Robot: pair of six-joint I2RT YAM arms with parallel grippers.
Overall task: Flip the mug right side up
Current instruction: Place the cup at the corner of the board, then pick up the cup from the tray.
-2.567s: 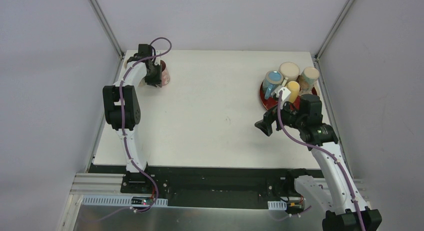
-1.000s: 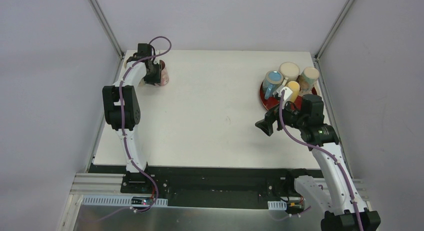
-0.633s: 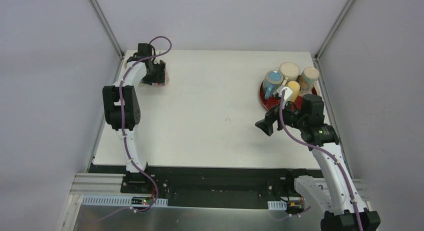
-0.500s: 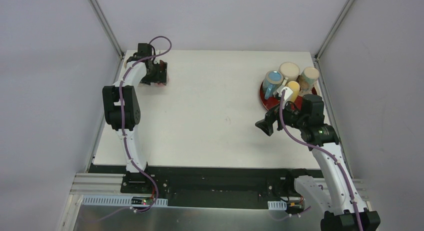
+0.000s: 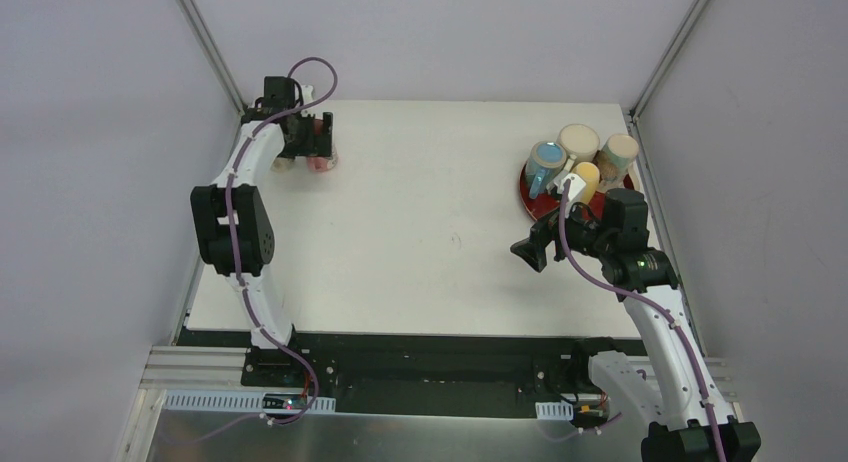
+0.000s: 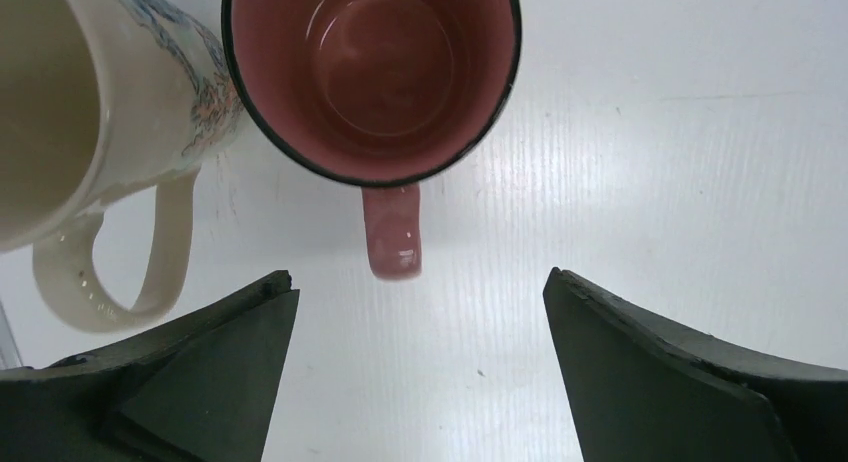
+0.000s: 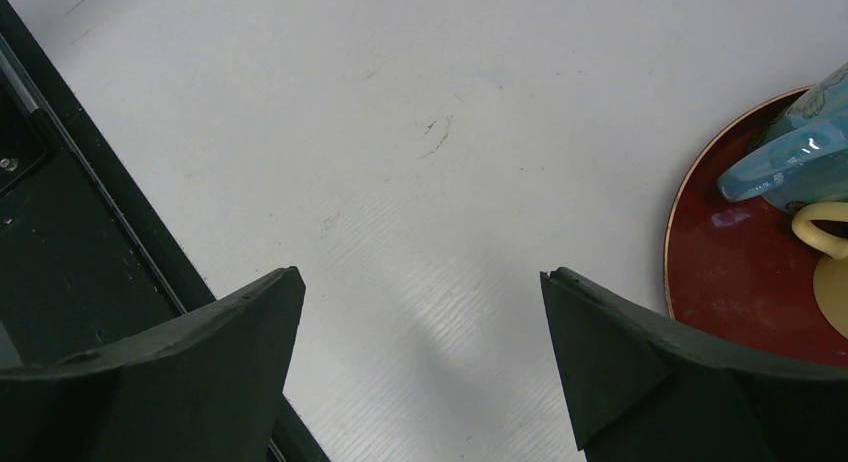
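The pink mug point(image 6: 370, 77) stands mouth up on the white table at the far left, its inside showing and its handle point(image 6: 392, 232) pointing at my left gripper point(image 6: 417, 279). In the top view the mug point(image 5: 320, 161) sits just below the left gripper point(image 5: 312, 134). That gripper is open, its jaws wide apart, and nothing lies between them; it hangs over the mug without touching it. My right gripper point(image 7: 421, 274) is open and empty over bare table, left of the red tray.
A cream mug point(image 6: 90, 102) stands upright right beside the pink mug, close to touching. A red tray point(image 5: 527, 192) at the far right holds a blue mug point(image 5: 545, 162), a yellow mug point(image 5: 587, 179) and two pale cups. The table's black front edge point(image 7: 60, 212) is near the right gripper.
The left gripper opened and let go of the pink mug, then rose straight up. The mug stays upright. The right arm has not moved.
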